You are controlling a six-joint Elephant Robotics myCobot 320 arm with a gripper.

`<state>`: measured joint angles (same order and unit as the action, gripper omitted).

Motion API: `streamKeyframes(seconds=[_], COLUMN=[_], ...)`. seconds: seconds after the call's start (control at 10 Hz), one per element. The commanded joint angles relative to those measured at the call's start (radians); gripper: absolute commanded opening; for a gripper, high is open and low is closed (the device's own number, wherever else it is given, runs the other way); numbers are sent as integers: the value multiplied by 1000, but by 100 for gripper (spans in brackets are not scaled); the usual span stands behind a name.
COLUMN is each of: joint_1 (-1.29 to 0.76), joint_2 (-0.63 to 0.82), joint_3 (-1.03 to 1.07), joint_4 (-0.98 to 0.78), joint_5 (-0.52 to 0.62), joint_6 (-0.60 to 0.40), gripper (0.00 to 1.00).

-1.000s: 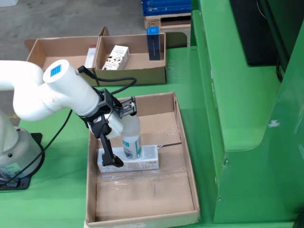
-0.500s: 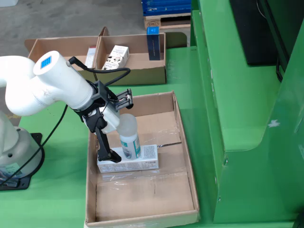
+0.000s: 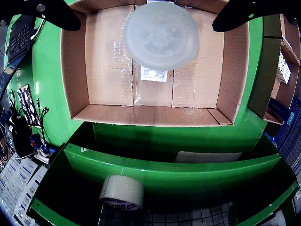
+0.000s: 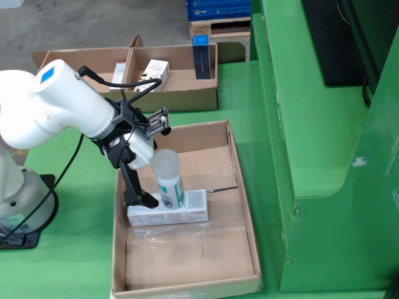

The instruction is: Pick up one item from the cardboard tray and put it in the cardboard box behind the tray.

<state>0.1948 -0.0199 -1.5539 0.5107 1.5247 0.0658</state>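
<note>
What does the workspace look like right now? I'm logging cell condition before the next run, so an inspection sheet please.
Surface: green bench.
Job's things: cardboard tray holds a translucent bottle standing upright and a flat white carton under it; cardboard box behind the tray already holds small cartons.
Clutter: tape roll on the lower green shelf, wrist view.
Grippers: gripper open, its fingers astride the bottle, not closed on it.
Cables: black cable runs from the wrist towards the arm's base.
Surroundings: green machine housing, blue crates on a pallet, concrete floor.
</note>
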Motion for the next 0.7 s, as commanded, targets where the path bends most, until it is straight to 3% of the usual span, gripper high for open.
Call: streamKeyframes(seconds=[0.0,0.2,0.6], joint_1=[6,6,8], joint_2=[20,20,-197], joint_3=[26,26,215], joint_4=[12,12,15], joint_5=[-7,-7,-12], joint_6=[2,2,3], gripper=[100,100,100])
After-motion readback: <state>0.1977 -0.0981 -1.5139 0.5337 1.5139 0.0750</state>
